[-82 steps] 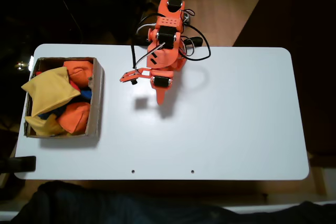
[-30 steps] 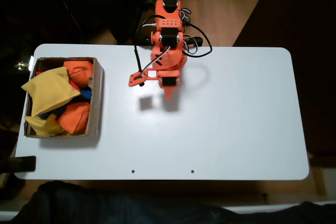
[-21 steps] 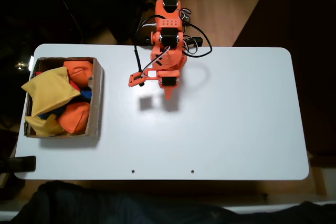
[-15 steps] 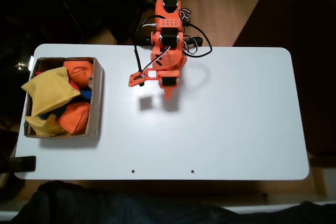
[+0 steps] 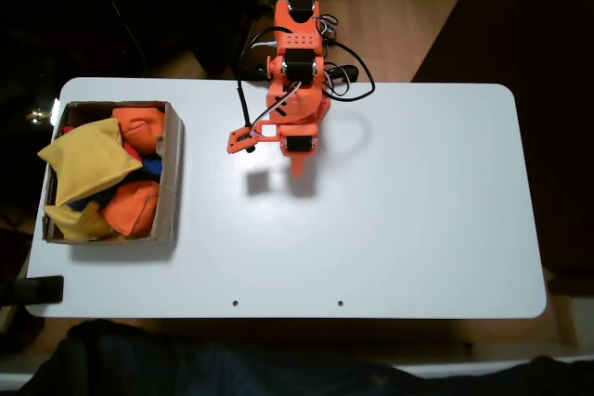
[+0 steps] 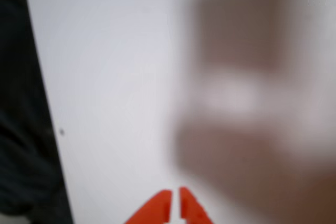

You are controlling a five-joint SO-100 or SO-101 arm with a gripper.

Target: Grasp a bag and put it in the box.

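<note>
Only the arm moved; white table [image 5: 418,229], dark surroundings.

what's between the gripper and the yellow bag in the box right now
Nothing visible. Bare white table lies between the gripper, folded near the arm's base, and the box. The yellow bag lies on top of the pile, uncovered.

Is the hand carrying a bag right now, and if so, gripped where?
Nothing is held. In the wrist view the hand has its fingertips closed together over bare table; the yellow bag lies in the box.
</note>
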